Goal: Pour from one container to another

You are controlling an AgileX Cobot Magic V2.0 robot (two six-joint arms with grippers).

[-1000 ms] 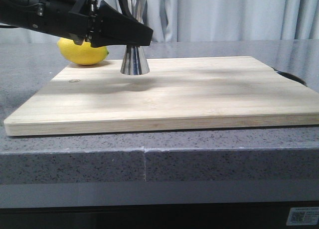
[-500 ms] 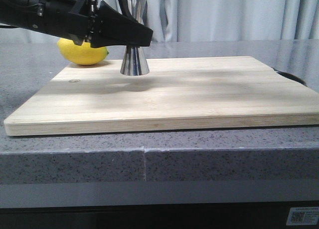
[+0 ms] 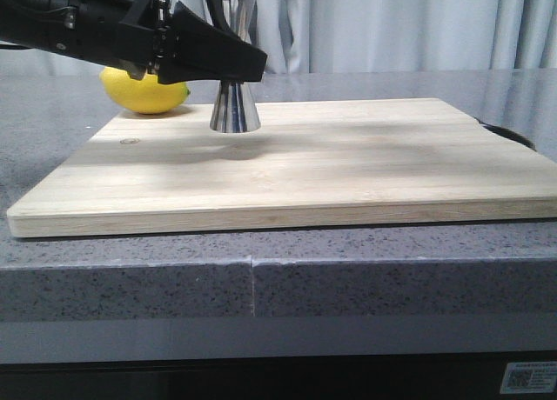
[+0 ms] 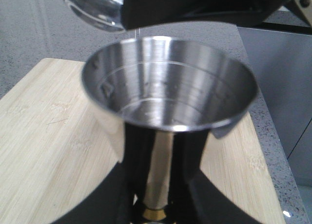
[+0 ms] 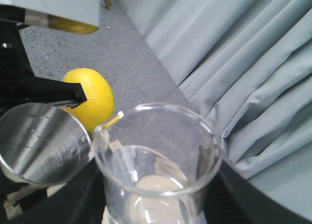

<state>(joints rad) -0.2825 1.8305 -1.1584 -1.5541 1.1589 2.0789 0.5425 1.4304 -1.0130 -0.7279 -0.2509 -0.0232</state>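
Your left gripper (image 3: 231, 70) clamps the steel jigger (image 3: 235, 109) at its waist, base standing on the wooden cutting board (image 3: 348, 156), left of centre. Your right gripper (image 5: 156, 204) holds the glass beaker (image 5: 158, 160) tilted, lip at the jigger's rim. Lemon (image 3: 145, 91) on the board, at its back left corner.
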